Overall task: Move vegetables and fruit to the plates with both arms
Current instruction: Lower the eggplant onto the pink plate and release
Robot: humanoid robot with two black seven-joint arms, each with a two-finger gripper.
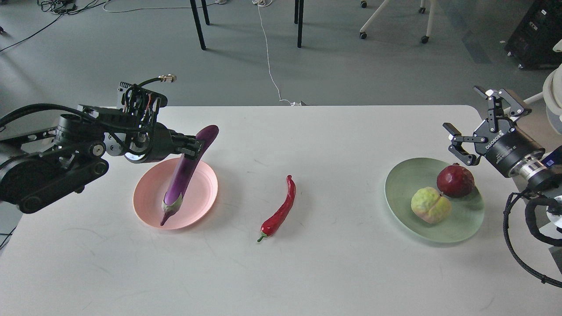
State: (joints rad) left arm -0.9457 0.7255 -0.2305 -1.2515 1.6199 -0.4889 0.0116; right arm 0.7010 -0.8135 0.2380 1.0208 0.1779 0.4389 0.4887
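Note:
My left gripper is shut on the purple eggplant near its far end. It holds the eggplant tilted over the pink plate, stem end down near the plate's front. The red chili pepper lies alone on the white table at the middle. The pale green plate at the right holds the dark red pomegranate and the yellow-green fruit. My right gripper is open and empty, above the table's right edge behind the green plate.
Chair and table legs stand on the grey floor beyond the table's far edge. A white cable runs across the floor to the table. A black cable loop hangs off my right arm at the table's right edge.

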